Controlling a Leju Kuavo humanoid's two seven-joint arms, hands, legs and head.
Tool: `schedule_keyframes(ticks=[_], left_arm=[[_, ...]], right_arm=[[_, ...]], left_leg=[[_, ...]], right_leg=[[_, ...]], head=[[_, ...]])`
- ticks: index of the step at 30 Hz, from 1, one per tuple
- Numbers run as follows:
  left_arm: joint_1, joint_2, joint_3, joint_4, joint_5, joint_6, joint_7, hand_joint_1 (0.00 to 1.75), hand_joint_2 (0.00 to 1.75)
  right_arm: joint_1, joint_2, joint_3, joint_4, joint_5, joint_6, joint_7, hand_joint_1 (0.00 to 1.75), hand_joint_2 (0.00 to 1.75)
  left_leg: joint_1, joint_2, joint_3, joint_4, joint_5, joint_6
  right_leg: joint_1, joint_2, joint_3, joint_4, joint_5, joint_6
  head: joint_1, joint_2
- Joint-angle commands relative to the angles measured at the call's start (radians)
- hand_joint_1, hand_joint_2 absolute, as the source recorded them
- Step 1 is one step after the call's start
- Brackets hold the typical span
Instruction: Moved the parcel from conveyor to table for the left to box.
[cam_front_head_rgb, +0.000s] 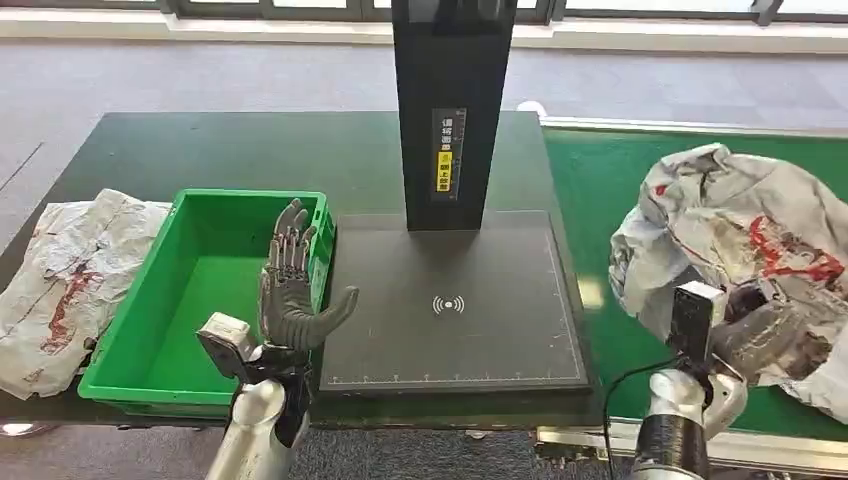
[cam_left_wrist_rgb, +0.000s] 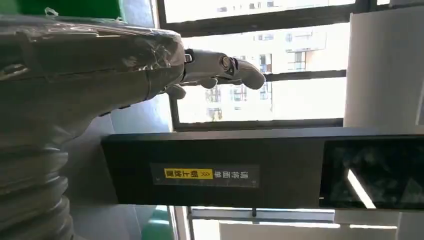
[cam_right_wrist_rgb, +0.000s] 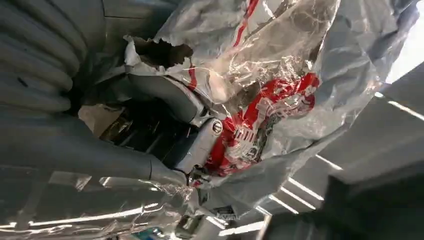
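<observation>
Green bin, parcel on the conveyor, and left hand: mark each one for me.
green bin (cam_front_head_rgb: 196, 275): head view, bare floor of the bin.
parcel (cam_front_head_rgb: 735, 225): head view, crumpled middle of the bag.
left hand (cam_front_head_rgb: 292, 300): head view, palm below the raised fingers.

On my worktop (cam_front_head_rgb: 150, 140) a bin (cam_front_head_rgb: 150, 330) sits left of the scanner pad (cam_front_head_rgb: 450, 300), a post (cam_front_head_rgb: 452, 110) behind it. One parcel (cam_front_head_rgb: 70, 280) lies left of the bin; another parcel (cam_front_head_rgb: 740, 230) lies on the conveyor (cam_front_head_rgb: 590, 180), right.
</observation>
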Motion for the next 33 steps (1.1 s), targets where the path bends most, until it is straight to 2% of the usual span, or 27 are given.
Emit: schedule_keyframes(ticks=[1,2,3,5,7,9,10,17,21,22,23,28,33], left_arm=[[0.123,-0.053,0.01,-0.018,-0.006,-0.004,0.004,0.0,1.75],[0.125,-0.053,0.012,-0.02,-0.007,-0.007,0.004,0.0,1.75],[0.124,-0.053,0.017,-0.019,-0.005,-0.013,0.004,0.0,1.75],[0.116,-0.053,0.031,-0.012,-0.007,-0.029,0.004,0.0,1.75],[0.108,-0.053,0.044,-0.005,-0.011,-0.044,0.004,0.0,1.75],[0.103,-0.053,0.049,-0.002,-0.012,-0.049,0.004,0.0,1.75],[0.1,-0.053,0.052,-0.001,-0.013,-0.052,0.004,0.0,1.75],[0.099,-0.053,0.052,0.0,-0.012,-0.052,0.004,0.0,1.75],[0.094,-0.053,0.061,0.002,-0.013,-0.055,0.004,0.0,1.75],[0.091,-0.053,0.063,0.004,-0.014,-0.058,0.004,0.0,1.75],[0.09,-0.053,0.063,0.004,-0.015,-0.059,0.004,0.0,1.75],[0.082,-0.053,0.06,0.016,-0.013,-0.062,0.004,0.0,1.75],[0.08,-0.053,0.059,0.02,-0.012,-0.063,0.004,0.0,1.75]], right_arm=[[0.118,0.088,0.279,-0.404,-0.004,0.0,0.009,1.75,1.75],[0.13,0.084,0.315,-0.403,-0.017,0.0,0.009,1.75,1.75],[0.144,0.058,0.377,-0.385,-0.089,0.051,0.009,1.75,1.75],[0.15,0.027,0.435,-0.324,-0.191,0.238,0.018,1.75,1.75],[0.136,0.017,0.467,-0.265,-0.225,0.358,0.031,1.75,1.75],[0.121,0.02,0.485,-0.218,-0.222,0.397,0.032,1.75,1.75],[0.101,0.02,0.502,-0.162,-0.226,0.471,0.048,1.75,1.75],[0.1,0.022,0.508,-0.152,-0.22,0.474,0.048,1.75,1.75],[0.045,0.031,0.528,-0.015,-0.182,0.527,0.082,1.75,1.75],[0.042,0.033,0.521,0.018,-0.184,0.527,0.084,1.33,1.75],[0.044,0.036,0.512,0.029,-0.185,0.514,0.082,0.0,1.75],[0.074,0.025,0.487,0.027,-0.207,0.515,0.071,0.0,1.75],[0.076,0.024,0.482,0.021,-0.218,0.526,0.074,0.0,1.75]], left_leg=[[-0.001,0.002,0.003,-0.001,-0.002,0.001],[-0.001,0.002,0.004,-0.001,-0.002,0.001],[-0.001,0.001,0.004,-0.001,-0.003,0.002],[0.0,0.004,0.006,-0.001,-0.004,0.002],[0.0,0.004,0.008,-0.003,-0.003,0.002],[0.0,0.001,0.004,-0.002,-0.001,0.001],[0.0,0.003,0.006,-0.003,-0.002,0.002],[0.0,0.0,0.005,-0.002,-0.001,0.001],[0.0,0.002,0.005,-0.002,-0.001,0.001],[0.001,0.004,0.007,-0.003,-0.002,0.001],[0.001,0.004,0.007,-0.003,-0.002,0.001],[0.0,-0.003,0.003,-0.002,0.0,0.001],[0.0,0.0,0.006,-0.003,-0.001,0.001]], right_leg=[[-0.001,0.002,0.002,0.0,-0.002,0.0],[-0.001,0.001,0.003,0.0,-0.002,0.0],[-0.001,0.0,0.004,-0.001,-0.002,0.0],[0.0,0.003,0.006,-0.002,-0.002,0.0],[0.0,0.003,0.008,-0.004,-0.001,0.0],[0.0,0.0,0.005,-0.002,-0.001,0.0],[0.0,0.002,0.007,-0.003,-0.001,0.0],[0.0,-0.001,0.006,-0.003,-0.001,0.0],[0.0,0.002,0.005,-0.002,0.0,0.0],[0.0,0.003,0.007,-0.003,0.0,0.0],[0.0,0.003,0.008,-0.004,-0.001,0.0],[0.0,-0.004,0.005,-0.002,-0.001,0.0],[0.0,-0.001,0.007,-0.003,-0.001,0.0]], head=[[0.0,0.0],[0.0,0.0],[0.0,0.0],[0.0,0.0],[0.0,0.0],[0.0,0.0],[0.0,0.0],[0.0,0.0],[0.0,0.0],[0.0,0.0],[0.0,0.0],[0.0,0.0],[0.0,0.0]])
